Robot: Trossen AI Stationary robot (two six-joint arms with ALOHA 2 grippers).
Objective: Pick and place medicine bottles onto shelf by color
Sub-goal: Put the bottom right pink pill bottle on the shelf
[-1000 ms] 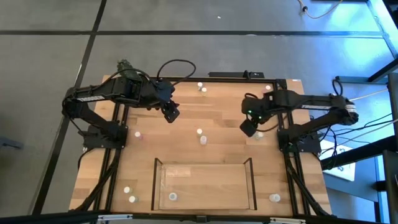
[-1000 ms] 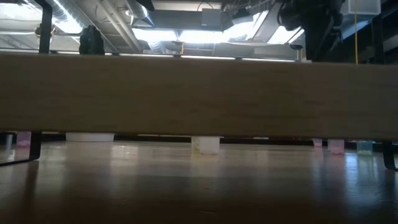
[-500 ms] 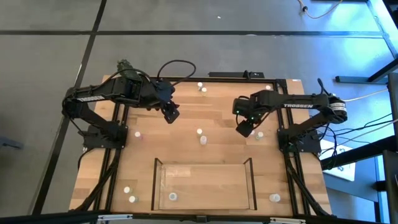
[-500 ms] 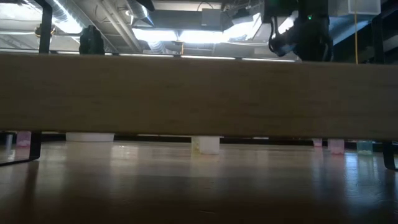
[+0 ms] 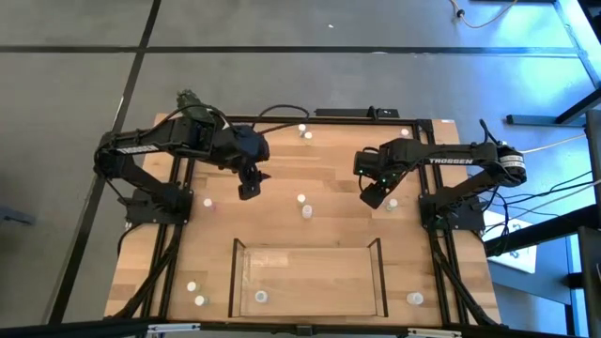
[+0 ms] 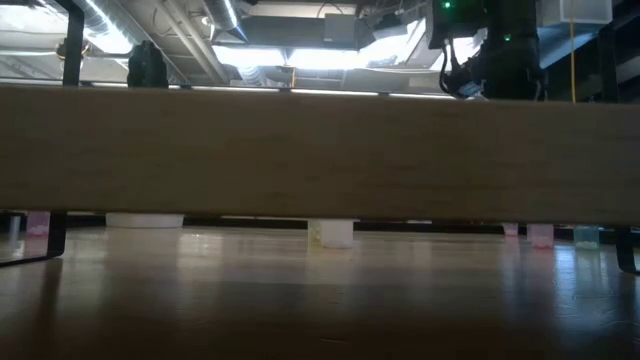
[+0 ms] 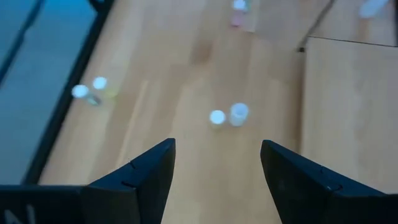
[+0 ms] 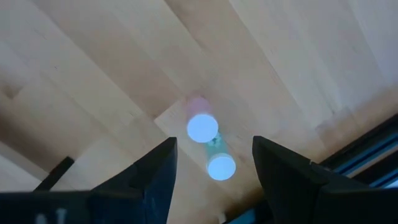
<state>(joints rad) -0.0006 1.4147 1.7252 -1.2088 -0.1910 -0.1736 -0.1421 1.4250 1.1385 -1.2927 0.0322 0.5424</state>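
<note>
Two dark jointed arms, looped black cables, white lettering.

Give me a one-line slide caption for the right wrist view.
Open right gripper hovers above two tiny white-capped medicine bottles, one pinkish, one greenish, standing side by side on the light-wood table.

We see the medicine bottles [image 5: 303, 210], tiny and pale-capped, standing scattered on the wooden surface [image 5: 282, 178]; one sits on the shelf [image 5: 310, 246], a raised wooden board with black side frames near the front edge; a pinkish and a greenish bottle [image 8: 202, 127] stand just beside each other.
</note>
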